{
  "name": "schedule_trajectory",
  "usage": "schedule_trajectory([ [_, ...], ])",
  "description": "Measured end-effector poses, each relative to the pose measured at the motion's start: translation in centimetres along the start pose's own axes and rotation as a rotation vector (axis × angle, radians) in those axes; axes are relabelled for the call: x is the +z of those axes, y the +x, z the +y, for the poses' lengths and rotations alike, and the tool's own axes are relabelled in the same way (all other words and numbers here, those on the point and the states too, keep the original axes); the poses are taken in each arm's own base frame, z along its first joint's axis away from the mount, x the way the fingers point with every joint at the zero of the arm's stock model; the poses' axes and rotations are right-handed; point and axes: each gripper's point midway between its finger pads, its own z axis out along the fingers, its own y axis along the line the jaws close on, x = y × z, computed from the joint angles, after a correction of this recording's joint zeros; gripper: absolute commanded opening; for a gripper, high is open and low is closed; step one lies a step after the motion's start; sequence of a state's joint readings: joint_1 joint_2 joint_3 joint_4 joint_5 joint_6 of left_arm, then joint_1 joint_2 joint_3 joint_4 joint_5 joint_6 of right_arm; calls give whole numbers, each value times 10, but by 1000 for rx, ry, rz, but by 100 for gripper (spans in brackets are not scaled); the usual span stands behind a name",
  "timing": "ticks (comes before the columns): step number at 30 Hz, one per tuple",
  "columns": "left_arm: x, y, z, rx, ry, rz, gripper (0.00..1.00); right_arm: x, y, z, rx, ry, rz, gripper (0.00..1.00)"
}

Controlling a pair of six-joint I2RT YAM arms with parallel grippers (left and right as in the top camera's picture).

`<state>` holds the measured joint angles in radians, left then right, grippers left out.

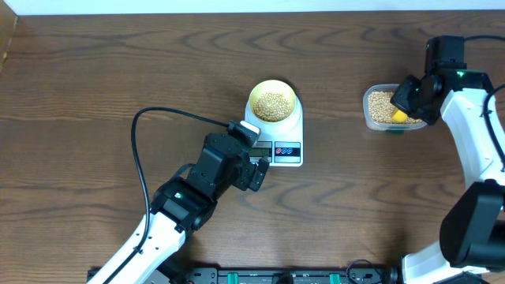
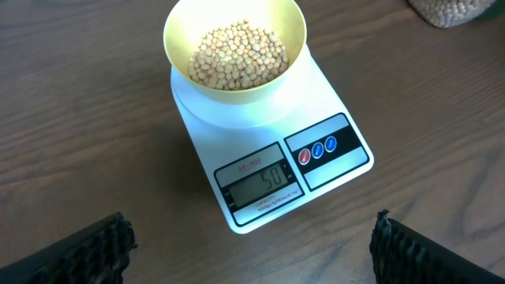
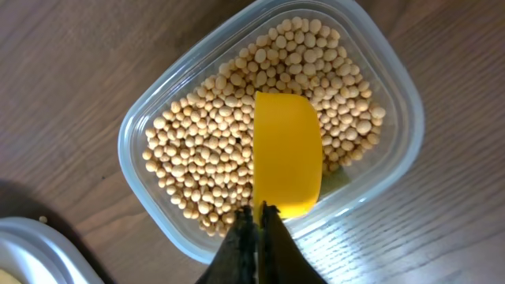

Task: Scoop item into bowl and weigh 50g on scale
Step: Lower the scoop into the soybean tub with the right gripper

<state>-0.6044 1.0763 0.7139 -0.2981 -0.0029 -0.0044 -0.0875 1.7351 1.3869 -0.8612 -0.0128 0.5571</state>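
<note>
A white rounded-rectangular digital kitchen scale (image 1: 278, 151) sits near the middle of the dark brown wood-grain surface (image 1: 95, 79), and a small round pale-yellow bowl (image 2: 293, 35) stands on its platform. The bowl holds a mound of small round tan beans (image 2: 237, 55), and the scale's LCD display (image 2: 264, 181) reads 50; three small round buttons (image 2: 317, 148) sit beside the display on the front edge. The left pincer (image 1: 260, 171) hovers just in front of the scale's front edge with its dark fingers (image 2: 87, 252) spread wide apart, released and grasping nothing. Well off to the right lies a clear rounded-rectangular plastic tub (image 3: 398, 170), holding a layer of the same tan beans (image 3: 209, 154). The right pincer (image 3: 258, 225) is over this tub, clenched on the handle end of a yellow measuring spoon (image 3: 288, 154), whose head lies over the beans inside the tub. Whether the spoon head touches the beans cannot be told.
</note>
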Motion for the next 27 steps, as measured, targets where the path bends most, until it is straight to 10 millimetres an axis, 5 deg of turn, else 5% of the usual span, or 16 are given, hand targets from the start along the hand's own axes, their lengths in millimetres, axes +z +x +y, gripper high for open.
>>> schedule_trajectory([
  [8, 0, 0, 0, 0, 0, 0, 98, 3, 1, 2, 9, -12, 11, 64],
  [12, 0, 0, 0, 0, 0, 0, 98, 3, -1, -2, 10, -10, 11, 99],
  [27, 0, 0, 0, 0, 0, 0, 98, 3, -8, -31, -122, 24, 30, 99],
])
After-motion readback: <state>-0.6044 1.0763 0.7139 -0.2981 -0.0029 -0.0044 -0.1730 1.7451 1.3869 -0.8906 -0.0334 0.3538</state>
